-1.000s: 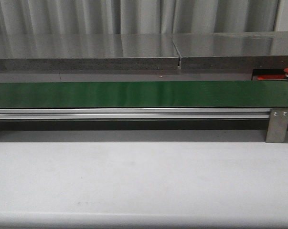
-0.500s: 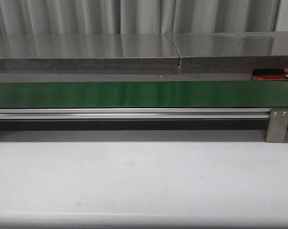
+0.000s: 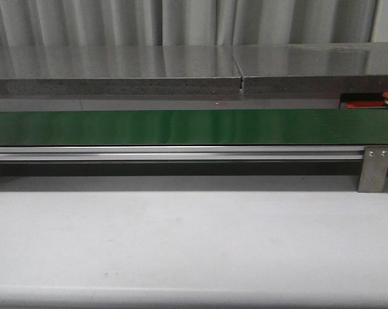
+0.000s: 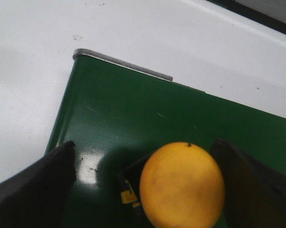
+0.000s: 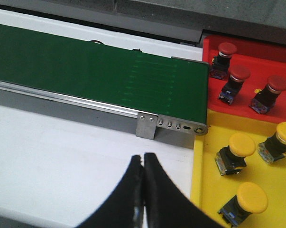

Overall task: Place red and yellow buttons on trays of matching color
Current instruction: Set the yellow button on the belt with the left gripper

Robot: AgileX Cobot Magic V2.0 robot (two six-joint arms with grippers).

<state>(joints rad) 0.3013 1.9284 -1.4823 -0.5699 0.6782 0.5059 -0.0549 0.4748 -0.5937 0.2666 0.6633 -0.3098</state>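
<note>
In the right wrist view three red buttons (image 5: 239,73) are already sitting on the red tray (image 5: 210,47) and three yellow buttons (image 5: 241,144) are sitting on the yellow tray (image 5: 202,180), the two trays lying side by side just past the end of the green belt (image 5: 95,66) — so a good share of the sorting is looking done. Both trays are lying at about two o'clock from the right gripper (image 5: 143,166), which is hanging over the white table (image 5: 52,156) with its fingers pressed together and nothing between them. One more piece is waiting in the left wrist view: a yellow button (image 4: 182,184) is standing on the belt near its metal-edged end, and the left gripper (image 4: 143,190) is straddling it with its fingers (image 4: 43,185) spread wide on either side, not touching the cap. That button is likely just let go — the left gripper is opening around it, and it is still standing on the belt, not on the yellow tray. In the front view neither arm is showing; only a sliver of the red tray is peeking out at three o'clock beyond the belt. Whether more buttons are coming cannot be told.
</note>
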